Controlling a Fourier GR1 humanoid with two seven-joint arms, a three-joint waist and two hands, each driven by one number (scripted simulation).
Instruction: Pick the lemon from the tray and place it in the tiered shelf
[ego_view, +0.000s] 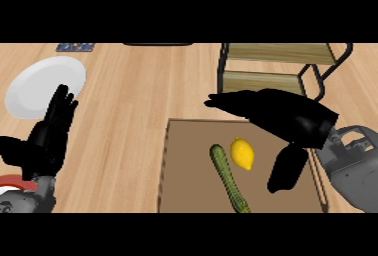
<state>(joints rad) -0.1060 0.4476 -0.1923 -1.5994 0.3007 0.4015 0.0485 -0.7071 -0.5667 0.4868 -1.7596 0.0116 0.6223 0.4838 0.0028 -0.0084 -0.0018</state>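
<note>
lemon: yellow, oval, pointed at both ends, lying on the brown tray just beside a long green cucumber, ungrasped. step: approach. right hand: above the tray's far edge, fingers extended, open, holding nothing. next: lower onto the lemon, close, carry to the tiered shelf behind. left hand: open, resting near a white plate on the bench.

Yellow lemon, green cucumber, brown tray, white plate, perhaps blue-patterned card.
</note>
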